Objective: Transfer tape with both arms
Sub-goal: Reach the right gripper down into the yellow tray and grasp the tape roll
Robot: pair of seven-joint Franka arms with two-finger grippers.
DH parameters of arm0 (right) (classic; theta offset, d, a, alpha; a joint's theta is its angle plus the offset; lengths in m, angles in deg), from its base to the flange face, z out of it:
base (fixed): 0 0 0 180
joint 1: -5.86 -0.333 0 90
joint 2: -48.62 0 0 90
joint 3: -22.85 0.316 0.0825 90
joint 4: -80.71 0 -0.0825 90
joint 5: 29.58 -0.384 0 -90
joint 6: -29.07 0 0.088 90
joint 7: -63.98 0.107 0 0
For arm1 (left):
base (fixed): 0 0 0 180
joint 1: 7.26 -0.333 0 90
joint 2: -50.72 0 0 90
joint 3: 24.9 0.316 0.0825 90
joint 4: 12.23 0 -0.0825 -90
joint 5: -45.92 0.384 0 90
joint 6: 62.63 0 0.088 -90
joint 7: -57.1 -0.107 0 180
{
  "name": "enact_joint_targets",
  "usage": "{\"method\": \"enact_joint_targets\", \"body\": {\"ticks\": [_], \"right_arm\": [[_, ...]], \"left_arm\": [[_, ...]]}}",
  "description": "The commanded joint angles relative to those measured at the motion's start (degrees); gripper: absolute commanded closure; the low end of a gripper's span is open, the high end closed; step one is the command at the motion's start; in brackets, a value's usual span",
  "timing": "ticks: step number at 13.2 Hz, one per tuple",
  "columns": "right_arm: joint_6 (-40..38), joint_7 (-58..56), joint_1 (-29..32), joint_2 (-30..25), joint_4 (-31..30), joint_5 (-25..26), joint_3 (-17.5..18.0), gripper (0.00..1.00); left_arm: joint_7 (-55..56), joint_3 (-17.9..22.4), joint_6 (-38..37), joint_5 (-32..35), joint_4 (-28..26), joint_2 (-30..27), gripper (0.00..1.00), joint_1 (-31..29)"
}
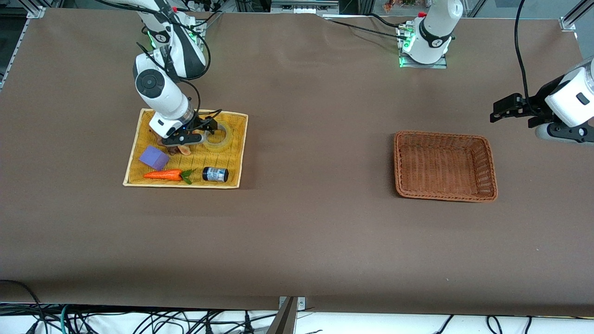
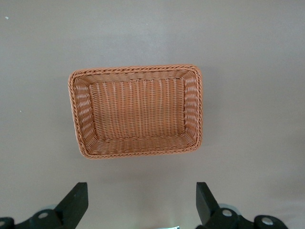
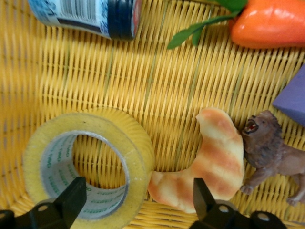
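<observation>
Brown cloth covers the bench (image 1: 306,222); toward the left arm's end sits a brown wicker basket (image 1: 482,160), the left claw (image 1: 499,112) waiting up over the bench at its 1 o'clock, fingers wide; toward the right arm's end lies a yellow woven tray (image 1: 234,153), where the right claw (image 1: 204,131) hangs low, fingers wide with one in the hollow of the tape (image 3: 88,164); the tape lies flat in the tray, touching a toy croissant (image 3: 209,162); a dark jar (image 1: 215,174) lies at the tape's 6 o'clock

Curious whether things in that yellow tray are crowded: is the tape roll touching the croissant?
Touching. The right wrist view shows the croissant's tip pressed against the tape's outer wall, no tray weave visible between them.
</observation>
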Motion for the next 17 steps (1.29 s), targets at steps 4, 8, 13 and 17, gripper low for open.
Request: {"method": "enact_joint_targets", "body": {"ticks": [4,8,13,17], "right_arm": [[2.58,0.93,0.12,1.23,-1.18,0.05,0.40,0.63],[1.70,0.49,0.20,0.09,-0.04,0.14,0.40,1.00],[-20.84,0.49,0.20,-2.73,17.06,0.40,0.48,1.00],[-29.66,9.41,-0.23,5.15,34.46,0.67,6.88,1.00]], "left_arm": [[-1.39,0.11,-1.17,-1.63,1.59,0.60,0.00,-0.22],[-1.39,0.11,-1.17,-1.63,1.59,0.60,0.00,-0.22],[-1.39,0.11,-1.17,-1.63,1.59,0.60,0.00,-0.22],[-1.39,0.11,-1.17,-1.63,1.59,0.60,0.00,-0.22]]}}
